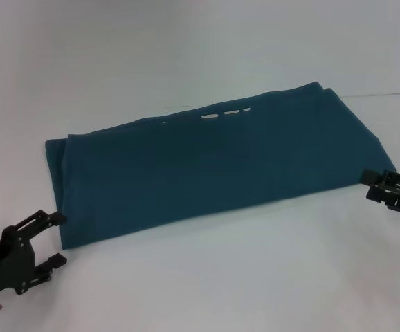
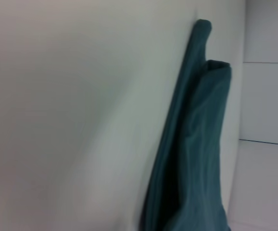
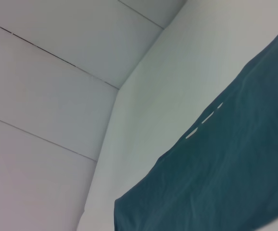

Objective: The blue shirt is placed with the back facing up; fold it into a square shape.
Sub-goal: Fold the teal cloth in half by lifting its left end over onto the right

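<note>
The blue shirt (image 1: pixel 214 169) lies flat on the white table (image 1: pixel 255 277), folded into one long band that runs from near left to far right. A few white marks show along its far edge. My left gripper (image 1: pixel 57 238) stands open at the band's near-left corner, its upper finger just touching the cloth edge. My right gripper (image 1: pixel 370 186) is open at the near-right corner, held well above the cloth edge. The left wrist view shows the layered folded edge of the shirt (image 2: pixel 192 159). The right wrist view looks along the shirt (image 3: pixel 225 178).
White tabletop surrounds the shirt on all sides. A seam line (image 1: pixel 387 93) crosses the surface at the far right. White wall panels (image 3: pixel 47 96) rise behind the table.
</note>
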Motion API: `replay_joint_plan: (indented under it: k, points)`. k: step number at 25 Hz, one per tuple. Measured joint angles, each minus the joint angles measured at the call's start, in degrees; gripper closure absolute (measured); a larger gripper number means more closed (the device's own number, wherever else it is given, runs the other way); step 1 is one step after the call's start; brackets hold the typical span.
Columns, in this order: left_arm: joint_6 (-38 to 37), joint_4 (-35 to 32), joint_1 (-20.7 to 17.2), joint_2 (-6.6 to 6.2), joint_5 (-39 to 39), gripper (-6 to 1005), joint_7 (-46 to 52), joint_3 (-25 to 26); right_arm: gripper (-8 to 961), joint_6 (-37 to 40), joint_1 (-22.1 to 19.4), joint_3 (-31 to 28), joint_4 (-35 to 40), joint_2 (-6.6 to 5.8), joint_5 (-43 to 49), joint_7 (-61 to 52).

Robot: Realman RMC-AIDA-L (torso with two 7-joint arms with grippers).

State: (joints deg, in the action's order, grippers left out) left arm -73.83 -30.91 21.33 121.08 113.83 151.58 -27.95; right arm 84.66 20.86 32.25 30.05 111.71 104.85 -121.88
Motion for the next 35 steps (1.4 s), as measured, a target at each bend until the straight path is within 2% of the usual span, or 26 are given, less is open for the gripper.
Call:
replay_joint_plan:
  k: [16,23,35]
  points:
    - [5.21,2.86,3.03,-0.21,0.62,161,0.5,-0.46,256,-0.93,-0.23,-0.42,-0.34,-0.05,0.0,-0.03]
    - [7.73,4.51,5.57,-0.63,0.89,166,0.11,-0.66,258,-1.0,0.04,-0.69,-0.35,-0.22,0.0,-0.2]
    - [10.6,5.98,9.09,-0.42,1.75,175,-0.02,-2.15,261,-1.08,0.03,-1.24,-0.34,-0.34,0.0,-0.2]
